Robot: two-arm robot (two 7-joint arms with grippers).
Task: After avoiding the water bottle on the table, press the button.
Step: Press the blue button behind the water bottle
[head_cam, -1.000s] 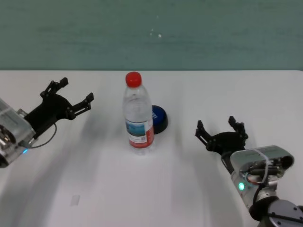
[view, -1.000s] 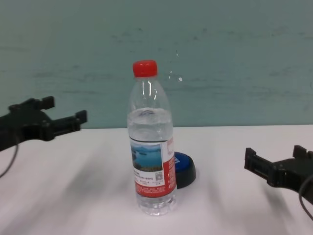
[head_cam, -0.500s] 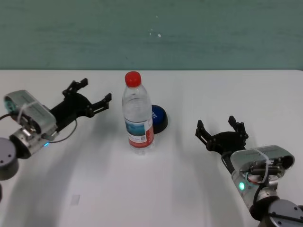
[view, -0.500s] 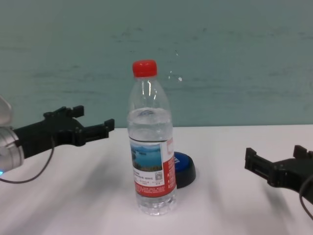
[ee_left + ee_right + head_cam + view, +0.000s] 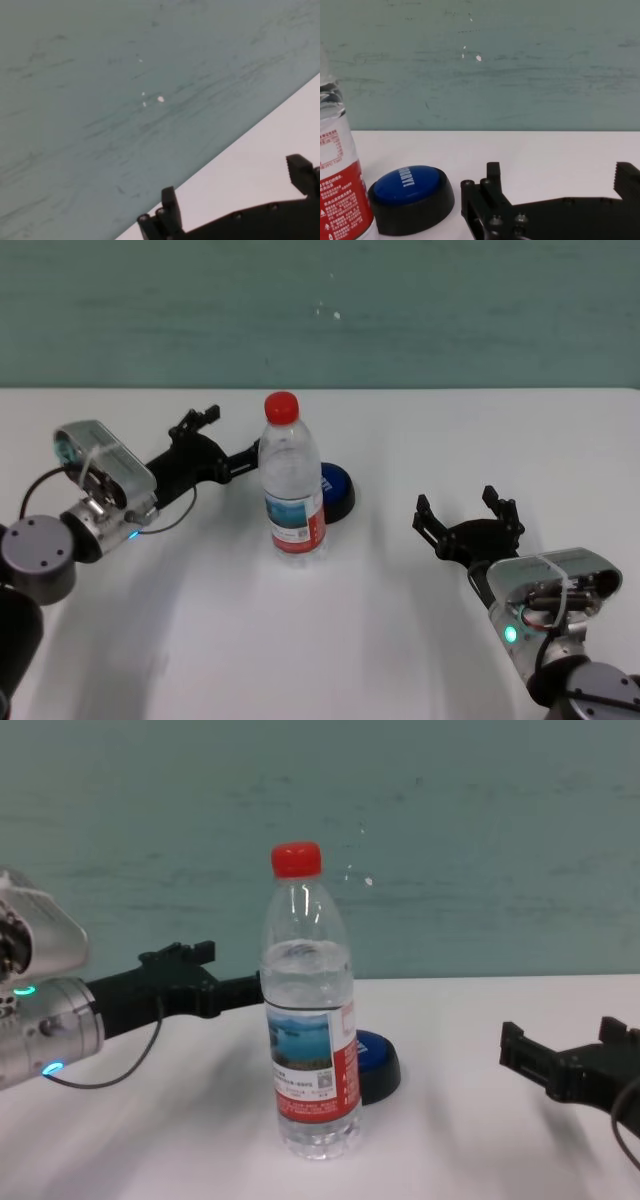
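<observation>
On the plain white table (image 5: 420, 430) the tall clear plastic water bottle (image 5: 292, 478) stands upright. Left gripper (image 5: 232, 447), fingers spread, reaches behind-left of it. Right gripper (image 5: 468, 517), open, sits well right. The low blue-domed button (image 5: 335, 490) lies just behind-right of the bottle.

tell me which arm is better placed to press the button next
Right, probably. The left gripper is still moving just behind-left of the water bottle, across from the button. The right gripper hangs on the button's side.
</observation>
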